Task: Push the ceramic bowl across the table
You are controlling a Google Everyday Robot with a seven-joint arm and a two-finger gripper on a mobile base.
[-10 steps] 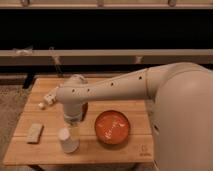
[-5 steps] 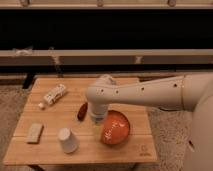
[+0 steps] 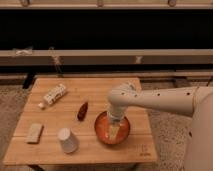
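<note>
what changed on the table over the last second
The arm swung rightward in the picture, carrying the gripper from near the white cup to the ceramic bowl, where it now sits low over the inside. Nothing was visibly taken hold of. The bowl, cup and dark red oblong thing stayed put on the table.

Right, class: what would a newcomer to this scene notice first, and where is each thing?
The big white arm reaching in from the right catches the eye first. Its gripper points down into the glossy orange-red bowl, which sits right of centre toward the front. Next comes the white cup, upside down near the front edge to the left of the bowl, on the pale wooden table.
</note>
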